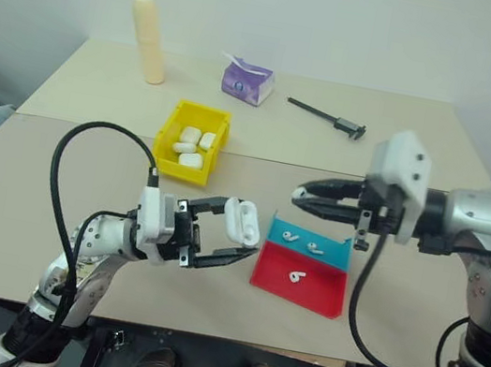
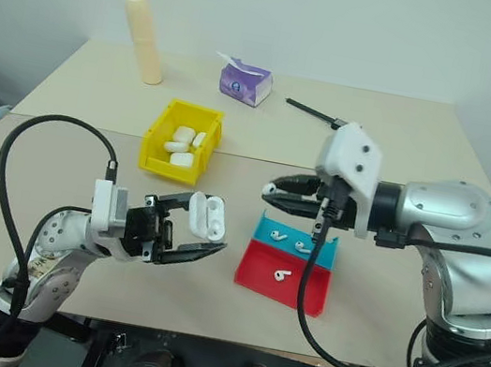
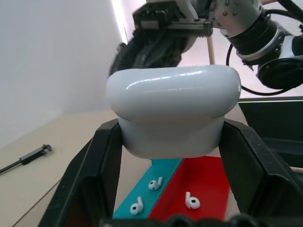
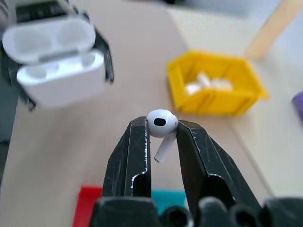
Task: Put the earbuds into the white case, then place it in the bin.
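My left gripper (image 1: 239,230) is shut on the white case (image 1: 242,222) and holds it above the table with its lid flipped open. In the right wrist view the case's (image 4: 57,61) two sockets look empty. My right gripper (image 1: 303,194) hangs level a little to the right of the case, pointing at it. It is shut on one of the earbuds (image 4: 161,125), with the stem hanging down between the fingers. Three more earbuds (image 1: 295,277) lie on the tray. The yellow bin (image 1: 169,132) stands behind the case and holds several white cases (image 1: 191,147).
A red-and-teal tray (image 1: 311,295) lies on the table below my right gripper. At the back stand a beige cylinder (image 1: 147,38), a purple tissue pack (image 1: 246,81) and a black tool (image 1: 326,117). A seam crosses the table under the bin.
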You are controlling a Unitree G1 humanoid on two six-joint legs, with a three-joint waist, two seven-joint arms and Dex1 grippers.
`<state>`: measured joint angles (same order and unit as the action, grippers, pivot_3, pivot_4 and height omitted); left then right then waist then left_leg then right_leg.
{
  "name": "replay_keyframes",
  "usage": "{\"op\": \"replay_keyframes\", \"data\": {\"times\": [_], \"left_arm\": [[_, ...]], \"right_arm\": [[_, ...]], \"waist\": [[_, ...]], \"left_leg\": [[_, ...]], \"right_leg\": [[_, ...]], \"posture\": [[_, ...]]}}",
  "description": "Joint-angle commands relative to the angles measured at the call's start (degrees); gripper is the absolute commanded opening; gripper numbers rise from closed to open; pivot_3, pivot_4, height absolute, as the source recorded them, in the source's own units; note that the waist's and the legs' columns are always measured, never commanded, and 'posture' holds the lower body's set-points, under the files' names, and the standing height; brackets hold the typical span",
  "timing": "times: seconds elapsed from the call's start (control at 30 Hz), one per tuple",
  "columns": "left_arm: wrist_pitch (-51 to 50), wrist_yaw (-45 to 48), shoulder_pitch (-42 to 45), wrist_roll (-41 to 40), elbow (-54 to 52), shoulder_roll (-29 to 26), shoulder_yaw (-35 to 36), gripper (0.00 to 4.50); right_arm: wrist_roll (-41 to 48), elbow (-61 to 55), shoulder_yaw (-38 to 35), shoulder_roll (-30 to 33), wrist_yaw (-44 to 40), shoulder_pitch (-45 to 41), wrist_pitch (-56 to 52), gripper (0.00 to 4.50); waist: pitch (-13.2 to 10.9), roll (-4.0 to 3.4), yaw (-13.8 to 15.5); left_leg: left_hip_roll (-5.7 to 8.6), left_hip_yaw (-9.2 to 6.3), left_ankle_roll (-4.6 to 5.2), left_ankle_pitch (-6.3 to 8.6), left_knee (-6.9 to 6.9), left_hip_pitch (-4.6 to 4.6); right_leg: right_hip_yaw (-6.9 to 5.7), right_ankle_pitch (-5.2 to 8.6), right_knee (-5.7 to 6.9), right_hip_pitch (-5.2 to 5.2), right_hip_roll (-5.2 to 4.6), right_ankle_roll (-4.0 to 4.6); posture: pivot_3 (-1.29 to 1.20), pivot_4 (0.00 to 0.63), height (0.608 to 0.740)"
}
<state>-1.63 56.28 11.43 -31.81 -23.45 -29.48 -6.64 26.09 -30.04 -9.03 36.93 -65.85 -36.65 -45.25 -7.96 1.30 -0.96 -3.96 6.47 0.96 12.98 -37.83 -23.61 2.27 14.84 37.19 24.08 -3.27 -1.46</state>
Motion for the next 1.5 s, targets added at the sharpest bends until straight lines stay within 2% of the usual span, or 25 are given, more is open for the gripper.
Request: {"op": "replay_keyframes", "data": {"times": [0.03,0.13,0.3,0.53,1.5], "left_arm": [[-1.48,2.36,1.55,-1.42,-2.71,-1.53,0.10,2.76],[-2.40,3.52,2.12,-1.75,-2.99,-2.23,0.54,2.76],[-2.05,4.77,2.77,-2.03,-3.04,-2.13,1.15,2.76],[-2.26,4.61,4.09,-3.52,-3.39,-1.12,2.19,2.76],[-2.30,5.87,4.56,-3.46,-2.36,0.60,2.19,2.76]], "right_arm": [[9.09,0.38,-5.79,-5.44,0.72,0.61,7.37,0.63],[12.70,1.34,-5.88,-9.90,-1.36,2.52,14.85,0.63],[12.11,3.34,-1.27,-13.62,-4.73,5.98,25.56,0.63],[9.49,7.66,4.22,-14.50,-5.65,6.42,33.62,0.63],[4.99,11.48,12.13,-11.19,-4.74,8.26,42.65,0.63]], "waist": [[0.00,0.00,0.07],[0.00,0.00,0.16],[0.00,-0.01,0.24],[0.00,-0.01,0.21],[0.00,-0.01,0.26]], "left_leg": [[0.01,0.01,-0.01,0.00,0.00,0.01],[0.01,0.06,-0.02,-0.01,-0.01,0.06],[0.02,0.06,-0.02,-0.01,-0.01,0.07],[0.01,0.10,-0.03,-0.02,-0.01,0.13],[0.01,0.19,-0.04,-0.03,-0.01,0.15]], "right_leg": [[0.01,0.00,0.01,0.00,-0.01,0.00],[-0.03,0.00,0.01,-0.07,-0.02,0.00],[-0.03,0.00,-0.01,-0.09,-0.03,0.00],[-0.03,0.00,0.03,-0.12,-0.01,0.00],[-0.02,0.00,0.02,-0.12,-0.01,0.00]], "posture": [[0.00,0.150,0.740],[0.00,0.150,0.740],[0.00,0.150,0.740],[0.00,0.150,0.740],[0.00,0.150,0.740]]}}
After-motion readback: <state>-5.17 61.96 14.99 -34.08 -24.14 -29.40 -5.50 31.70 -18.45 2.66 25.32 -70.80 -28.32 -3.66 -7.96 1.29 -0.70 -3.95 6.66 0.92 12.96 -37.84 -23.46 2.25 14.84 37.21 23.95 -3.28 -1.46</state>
